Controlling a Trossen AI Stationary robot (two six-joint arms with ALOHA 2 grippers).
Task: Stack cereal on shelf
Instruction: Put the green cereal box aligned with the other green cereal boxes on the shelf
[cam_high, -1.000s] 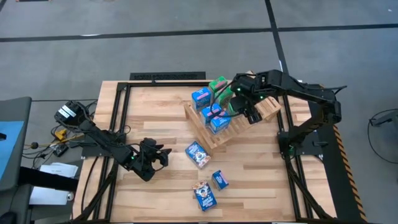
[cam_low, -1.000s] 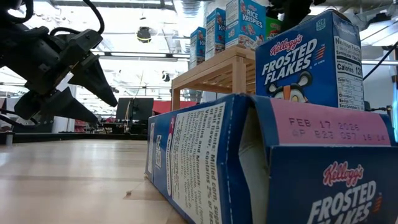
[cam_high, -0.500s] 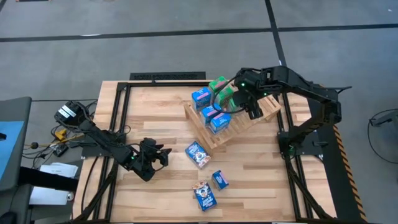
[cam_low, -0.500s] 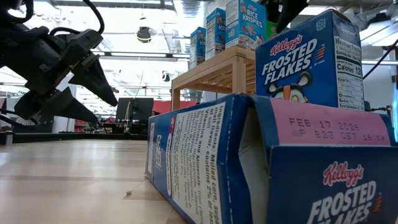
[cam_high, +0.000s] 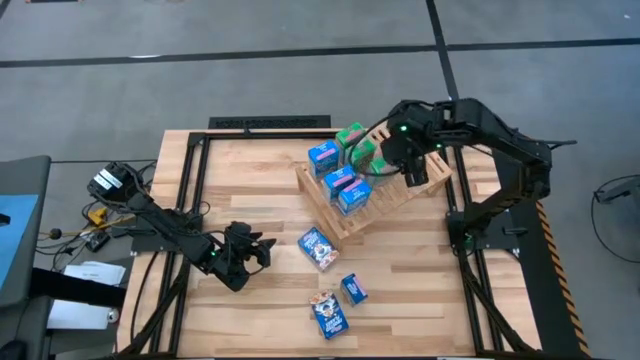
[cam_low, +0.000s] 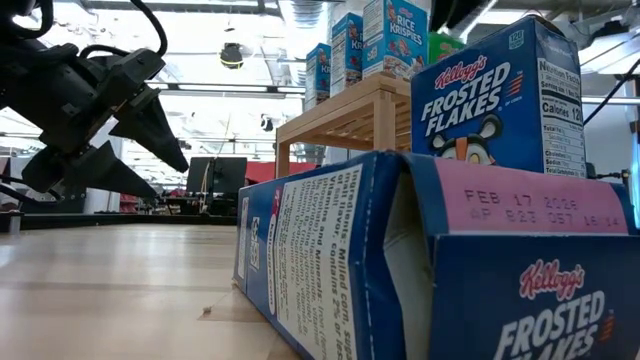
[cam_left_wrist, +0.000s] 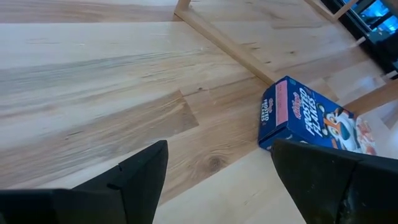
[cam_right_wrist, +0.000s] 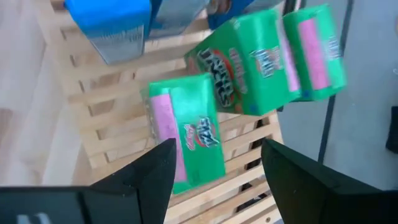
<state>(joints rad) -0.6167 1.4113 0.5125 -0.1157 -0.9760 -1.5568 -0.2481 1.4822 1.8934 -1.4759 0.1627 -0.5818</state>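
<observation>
Your right pincer (cam_high: 408, 166) hangs empty with fingers apart over the green boxes (cam_right_wrist: 198, 148) on the shelf (cam_high: 400, 195), while your left pincer (cam_high: 257, 248), also apart, waits low over the counter (cam_high: 260, 190) near three loose blue boxes (cam_high: 318, 247).

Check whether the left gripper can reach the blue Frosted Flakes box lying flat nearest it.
Probably yes: the left gripper is open, and only bare wooden tabletop separates it from the blue Frosted Flakes box.

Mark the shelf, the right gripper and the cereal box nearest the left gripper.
shelf (cam_high: 428, 180), high view, bare slats at its right end.
right gripper (cam_high: 397, 160), high view, between its fingertips, above the green boxes.
cereal box (cam_high: 319, 247), high view, centre of its blue face.
</observation>
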